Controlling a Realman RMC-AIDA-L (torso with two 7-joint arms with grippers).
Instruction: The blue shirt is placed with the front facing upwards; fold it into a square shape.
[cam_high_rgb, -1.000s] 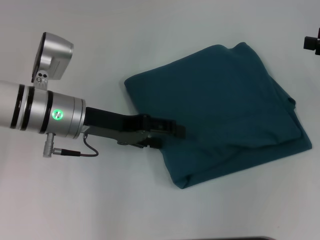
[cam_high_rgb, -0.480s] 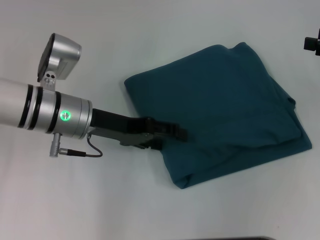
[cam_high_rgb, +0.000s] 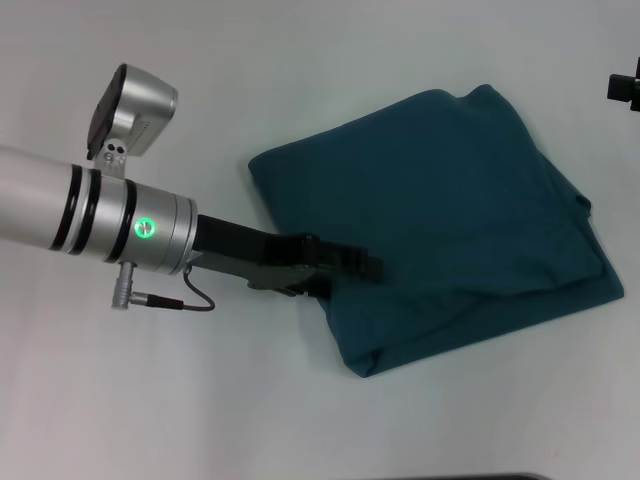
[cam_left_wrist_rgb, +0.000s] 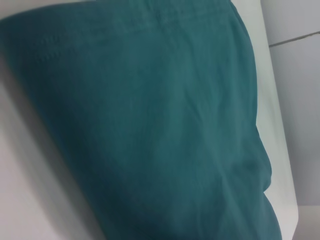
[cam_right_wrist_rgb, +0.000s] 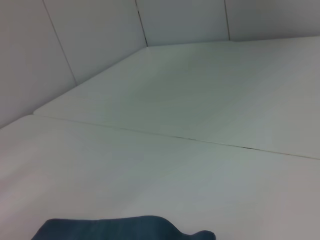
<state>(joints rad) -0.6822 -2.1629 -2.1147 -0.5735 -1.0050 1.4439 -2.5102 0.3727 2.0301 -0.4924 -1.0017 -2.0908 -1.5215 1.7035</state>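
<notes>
From the left edge of the white worktop (cam_high_rgb: 200, 400), the robot's left arm reaches in low across the surface, its left gripper (cam_high_rgb: 350, 268) meeting the left-hand side of the blue shirt (cam_high_rgb: 450, 220) near the front corner of the bundle. The black fingers lie flat against the fabric's edge, and whether they are parted or closed on a layer cannot be told from the head view; the left wrist view shows no fingers at all, only teal cloth with a stitched hem filling the scene. The shirt sits right of the worktop's centre, already gathered into a rough, skewed four-sided stack of several layers, plain side up, with no lettering in sight; its layers stand out of line along the right side and at the front edge. The folding itself appears largely done, and the step in hand looks like tidying or a last tuck at the left-hand side. The next move likely calls for squaring the loose layers so the edges line up. At the far right edge of the worktop, only a dark sliver of the right gripper (cam_high_rgb: 624, 85) shows, parked well apart from the shirt, its fingers unreadable.
</notes>
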